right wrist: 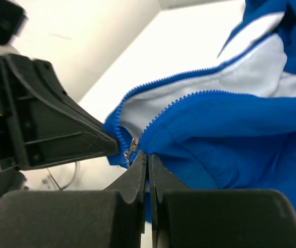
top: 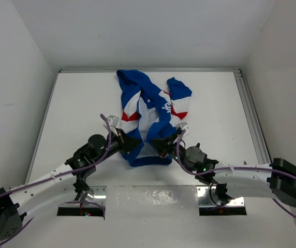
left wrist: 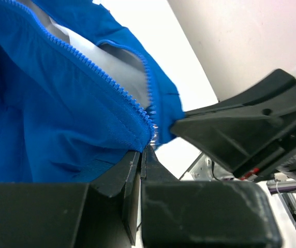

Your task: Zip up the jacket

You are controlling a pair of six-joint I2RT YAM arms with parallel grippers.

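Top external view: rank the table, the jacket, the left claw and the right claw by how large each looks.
1. table, the largest.
2. jacket, covering the table's middle.
3. left claw and right claw: both small and dark at the jacket's near edge. They look alike in size, so they are not ranked against each other.

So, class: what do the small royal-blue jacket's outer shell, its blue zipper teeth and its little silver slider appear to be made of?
Royal-blue jacket shell: thin woven synthetic fabric, probably; slight sheen, soft folds.
Blue zipper teeth: likely moulded plastic; matt, same colour as tape.
Silver slider: looks metal; bright glint.
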